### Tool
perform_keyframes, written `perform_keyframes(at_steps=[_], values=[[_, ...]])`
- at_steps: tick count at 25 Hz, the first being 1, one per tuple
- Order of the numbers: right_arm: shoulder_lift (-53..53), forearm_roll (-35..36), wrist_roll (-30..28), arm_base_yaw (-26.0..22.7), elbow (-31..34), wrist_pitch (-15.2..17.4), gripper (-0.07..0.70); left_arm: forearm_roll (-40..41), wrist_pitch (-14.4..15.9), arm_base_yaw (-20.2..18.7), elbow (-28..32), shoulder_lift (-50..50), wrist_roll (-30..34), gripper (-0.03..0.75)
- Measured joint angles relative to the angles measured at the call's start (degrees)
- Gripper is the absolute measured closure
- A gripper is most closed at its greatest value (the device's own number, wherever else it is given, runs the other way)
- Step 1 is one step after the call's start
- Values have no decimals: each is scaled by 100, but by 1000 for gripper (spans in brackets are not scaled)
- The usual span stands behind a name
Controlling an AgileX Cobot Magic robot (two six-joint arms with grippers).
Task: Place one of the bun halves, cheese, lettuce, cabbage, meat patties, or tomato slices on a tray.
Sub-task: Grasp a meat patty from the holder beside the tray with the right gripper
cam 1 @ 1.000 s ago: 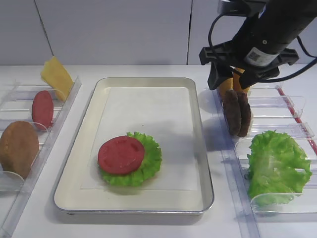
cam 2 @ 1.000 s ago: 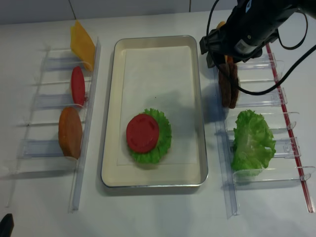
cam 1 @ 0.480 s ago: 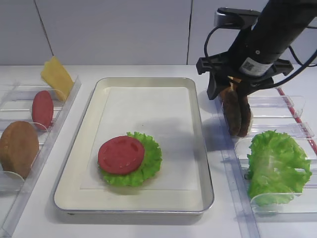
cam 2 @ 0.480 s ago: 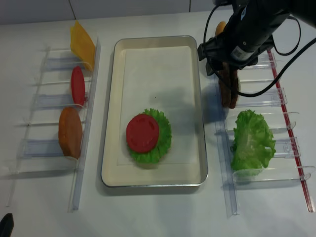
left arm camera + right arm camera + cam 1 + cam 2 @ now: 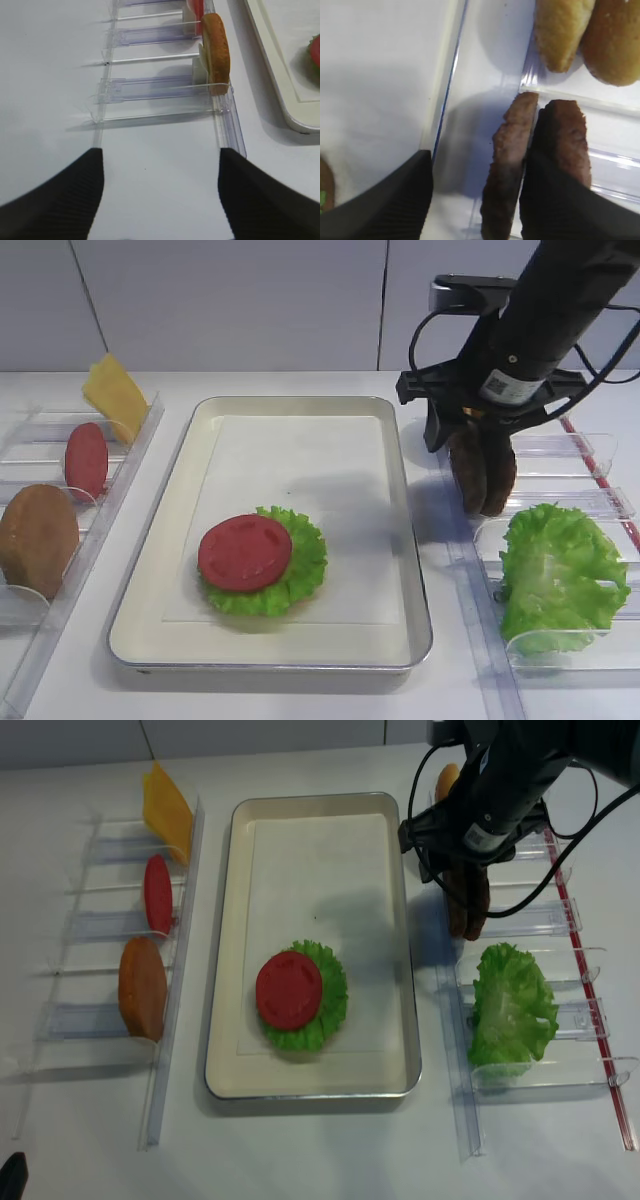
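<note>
Your large cream-white rectangular tray (image 5: 400,540) holds a small frilly green lettuce rosette (image 5: 305,560) topped with a flat red tomato slice (image 5: 244,552). Only the right wrist view shows it clearly: your right gripper (image 5: 476,200) has its black fingers (image 5: 390,200) spread apart, straddling the left of two dark brown grainy meat patties (image 5: 507,160), no squeeze yet. From above, the arm blocks that rack. The left wrist view shows your left gripper (image 5: 160,195) spread wide, near a golden-brown domed bun half (image 5: 216,50) standing in a clear plastic slotted rack (image 5: 150,90).
</note>
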Motion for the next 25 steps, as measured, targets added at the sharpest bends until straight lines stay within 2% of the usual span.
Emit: perform_keyframes(at_steps=[6, 12, 19, 25], values=[[0, -142, 92, 8, 0, 0, 211, 0, 0, 0, 0, 0, 0, 257], [13, -264, 189, 8, 0, 0, 319, 0, 0, 0, 0, 0, 0, 257], [61, -380, 306, 8, 0, 0, 358, 0, 0, 0, 0, 0, 0, 257], [96, -554, 485, 8, 0, 0, 462, 0, 0, 0, 0, 0, 0, 257]])
